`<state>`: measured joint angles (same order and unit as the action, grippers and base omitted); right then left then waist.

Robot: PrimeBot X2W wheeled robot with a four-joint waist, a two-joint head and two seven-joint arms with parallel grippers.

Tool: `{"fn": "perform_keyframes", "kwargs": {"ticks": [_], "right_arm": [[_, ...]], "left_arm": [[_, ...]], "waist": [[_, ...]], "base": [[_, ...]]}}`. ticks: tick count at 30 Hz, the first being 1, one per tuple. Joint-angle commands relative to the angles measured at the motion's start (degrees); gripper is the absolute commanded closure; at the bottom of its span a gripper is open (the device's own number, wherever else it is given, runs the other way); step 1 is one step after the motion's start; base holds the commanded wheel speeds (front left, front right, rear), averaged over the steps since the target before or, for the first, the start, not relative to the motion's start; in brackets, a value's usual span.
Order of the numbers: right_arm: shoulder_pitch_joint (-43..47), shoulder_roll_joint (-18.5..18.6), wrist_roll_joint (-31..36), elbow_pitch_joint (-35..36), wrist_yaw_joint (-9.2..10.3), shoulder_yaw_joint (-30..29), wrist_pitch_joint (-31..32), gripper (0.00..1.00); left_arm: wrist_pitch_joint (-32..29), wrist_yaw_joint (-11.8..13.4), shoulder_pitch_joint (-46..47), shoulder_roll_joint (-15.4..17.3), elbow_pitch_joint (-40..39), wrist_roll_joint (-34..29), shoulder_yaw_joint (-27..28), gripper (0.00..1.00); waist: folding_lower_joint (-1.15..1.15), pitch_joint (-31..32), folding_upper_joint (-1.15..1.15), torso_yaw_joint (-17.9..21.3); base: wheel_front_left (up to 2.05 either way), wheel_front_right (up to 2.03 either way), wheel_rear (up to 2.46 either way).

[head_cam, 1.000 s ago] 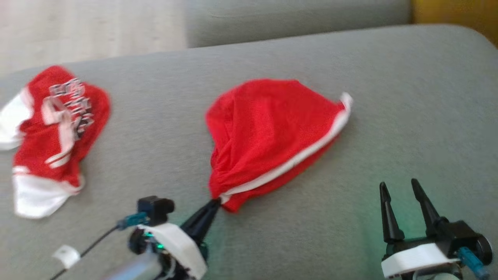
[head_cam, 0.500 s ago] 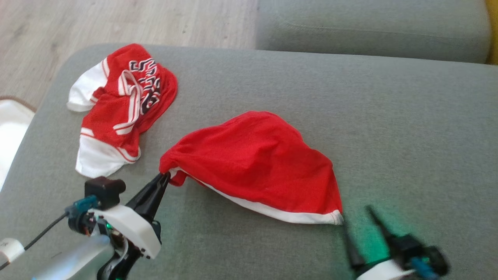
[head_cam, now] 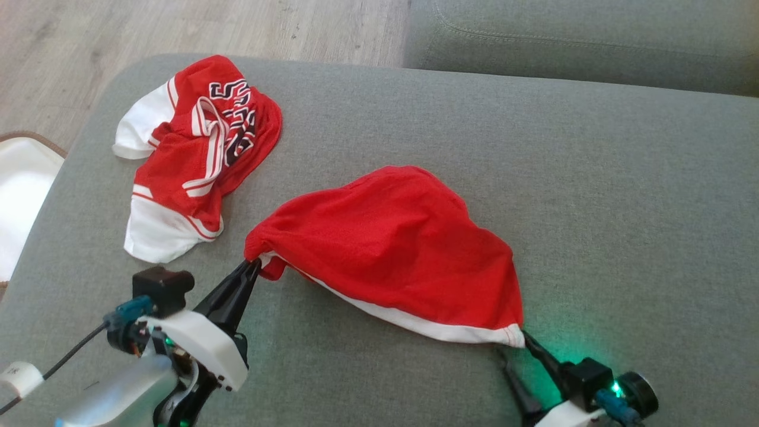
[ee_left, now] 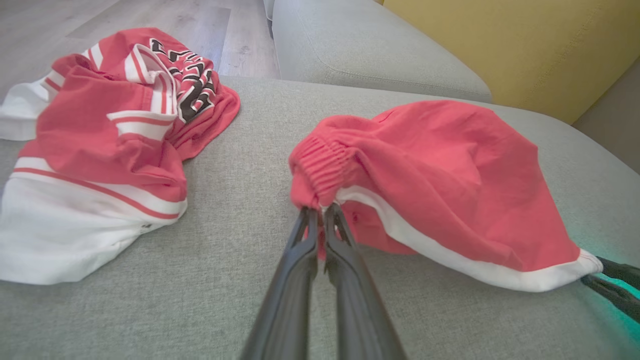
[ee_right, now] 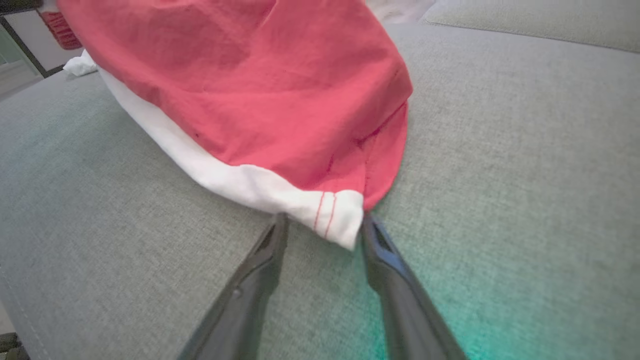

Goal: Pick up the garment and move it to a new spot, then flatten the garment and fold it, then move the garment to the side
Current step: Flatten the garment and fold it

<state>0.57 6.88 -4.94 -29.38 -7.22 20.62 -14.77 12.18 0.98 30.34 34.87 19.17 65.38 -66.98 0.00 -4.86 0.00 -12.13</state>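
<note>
The garment (head_cam: 391,249) is a pair of red shorts with white trim, spread in a low hump on the grey sofa seat (head_cam: 593,178). My left gripper (head_cam: 254,264) is shut on the gathered waistband end (ee_left: 320,165), fingers pressed together (ee_left: 320,212). At the opposite end, my right gripper (head_cam: 514,347) is open, its two fingers standing on either side of the white hem corner (ee_right: 335,215). In the right wrist view the corner lies between the fingertips (ee_right: 324,220), which have not pinched it. The right fingers (ee_left: 607,285) also show at the left wrist view's edge.
A second red-and-white jersey (head_cam: 190,154) with black lettering lies crumpled at the seat's far left corner. The sofa back cushion (head_cam: 593,41) runs behind, with wooden floor (head_cam: 237,24) beyond the seat edge. A white object (head_cam: 18,196) sits left of the sofa.
The head camera has shifted. My right gripper has come up to the white hem corner and its fingers have narrowed around it. The left gripper keeps its grip on the waistband.
</note>
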Motion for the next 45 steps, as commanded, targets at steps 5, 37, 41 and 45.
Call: {"fn": "perform_keyframes", "kwargs": {"ticks": [5, 37, 41, 45], "right_arm": [[-2.8, 0.7, 1.3, 3.5, -0.26, 0.1, -0.2, 1.00], [-59.5, 16.6, 0.5, 10.1, -0.26, -12.6, -0.1, 1.00], [-61.9, 17.0, 2.1, 10.7, -0.26, -13.6, -0.2, 1.00], [-56.0, 17.1, 1.2, 11.0, -0.26, -13.5, -0.2, 1.00]], "left_arm": [[0.8, -0.8, 3.3, 1.6, -0.2, -0.6, 2.1, 1.00], [-2.8, -8.4, 47.7, -1.0, -3.5, -7.0, 9.2, 1.00], [1.1, -8.5, 48.3, -3.1, 0.6, -7.2, 7.1, 1.00], [2.2, -8.5, 43.7, -2.8, 0.9, -5.7, 2.3, 1.00]], "waist": [[0.00, -0.2, 0.00, 0.3], [0.00, -13.4, 0.00, 11.9], [0.00, -13.9, 0.00, 12.3], [0.00, -13.3, 0.00, 12.7]], "base": [[0.00, 0.00, 0.00], [0.00, 0.00, 0.00], [0.00, 0.00, 0.00], [0.00, 0.00, 0.00]]}}
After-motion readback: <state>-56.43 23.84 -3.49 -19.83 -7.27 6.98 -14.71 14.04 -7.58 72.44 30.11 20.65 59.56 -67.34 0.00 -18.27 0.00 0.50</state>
